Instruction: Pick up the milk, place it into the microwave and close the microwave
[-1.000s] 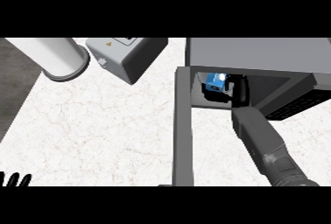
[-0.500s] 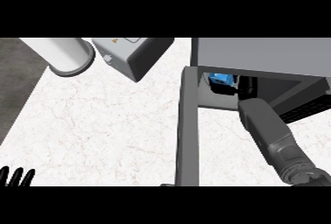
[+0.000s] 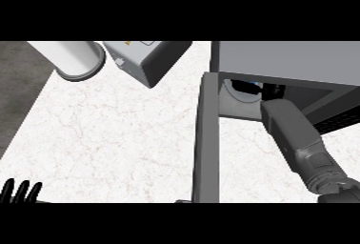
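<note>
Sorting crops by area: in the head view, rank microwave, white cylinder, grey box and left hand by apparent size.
1. microwave
2. white cylinder and grey box: look alike, both cropped, so unranked
3. left hand, only fingers showing

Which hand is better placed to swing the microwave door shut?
Probably left: the left hand rests free at the lower left, on the outer side of the open grey microwave door. The right forearm reaches into the grey microwave.

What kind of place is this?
Most likely a kitchen counter: a white marbled countertop, a grey microwave with its door swung open, and a boxy grey appliance beside a white cylinder.
</note>
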